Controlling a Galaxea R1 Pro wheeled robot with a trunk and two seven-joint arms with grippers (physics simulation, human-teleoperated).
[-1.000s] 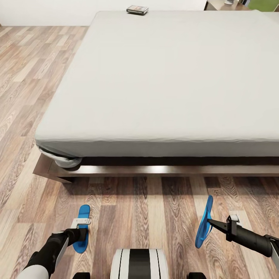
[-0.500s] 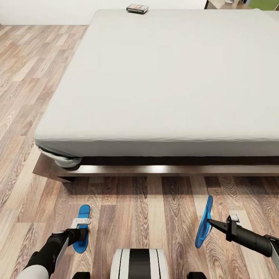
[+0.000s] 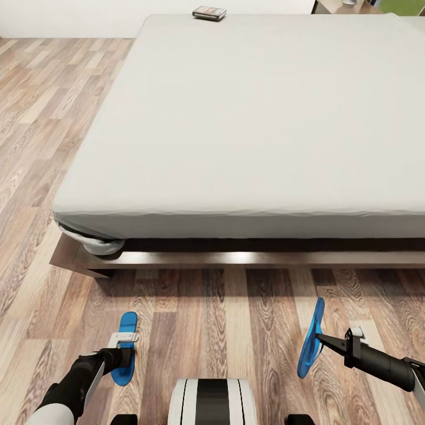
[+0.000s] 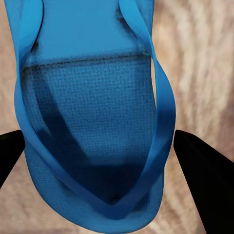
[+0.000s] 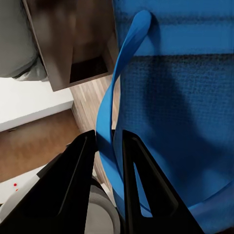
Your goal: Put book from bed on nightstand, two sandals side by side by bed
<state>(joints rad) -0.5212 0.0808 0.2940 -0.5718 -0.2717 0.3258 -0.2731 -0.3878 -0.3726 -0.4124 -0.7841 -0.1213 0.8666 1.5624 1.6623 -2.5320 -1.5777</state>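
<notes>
Sandals, two, blue. Right sandal (image 3: 311, 339), at 5 o'clock in the head view, on edge, its strap (image 5: 108, 122) pinched between the closed fingers of the right gripper (image 3: 319, 337). Left sandal (image 3: 125, 348), at 7 o'clock, held above the floor (image 3: 224, 307); left gripper (image 4: 117, 161) spread, fingers either side of the sole. Book (image 3: 209, 12): at 12 o'clock, on the bed (image 3: 254, 118), far edge. Right wrist view adds the bed frame's corner (image 5: 73, 53).

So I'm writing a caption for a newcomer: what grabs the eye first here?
The big white-mattressed bed dominates the view. Above the wood-plank floor before it, the right end effector pinches one bright blue sandal on edge by its strap, while the left end effector holds the other, flat blue sandal.
</notes>
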